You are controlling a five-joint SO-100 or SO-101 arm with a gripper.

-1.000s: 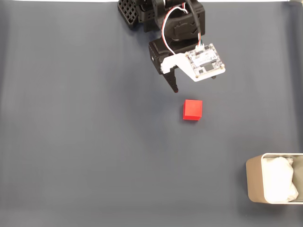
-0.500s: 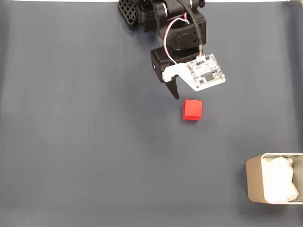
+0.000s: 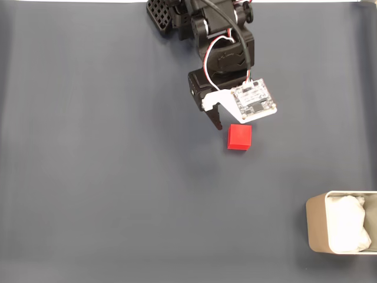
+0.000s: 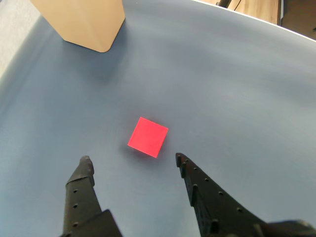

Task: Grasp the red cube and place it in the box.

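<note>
The red cube (image 3: 240, 137) lies flat on the dark blue-grey mat, a little right of the middle in the fixed view. My gripper (image 3: 231, 125) hangs just above it in that picture, one black finger (image 3: 217, 121) showing to the cube's upper left, the other under the white camera board. In the wrist view the red cube (image 4: 148, 137) sits just ahead of my gripper (image 4: 133, 159), whose two black fingers stand wide apart with nothing between them. The beige box (image 3: 317, 229) with white soft stuff inside stands at the lower right edge; the box (image 4: 81, 22) appears at the wrist view's top left.
The dark mat (image 3: 106, 177) covers the whole table. The arm's black base (image 3: 177, 17) stands at the top middle of the fixed view. A strip of wooden floor (image 4: 256, 7) shows beyond the mat's far edge.
The gripper has travelled down the fixed view toward the cube, its fingertip now level with the cube's top edge. The cube and the box have stayed put.
</note>
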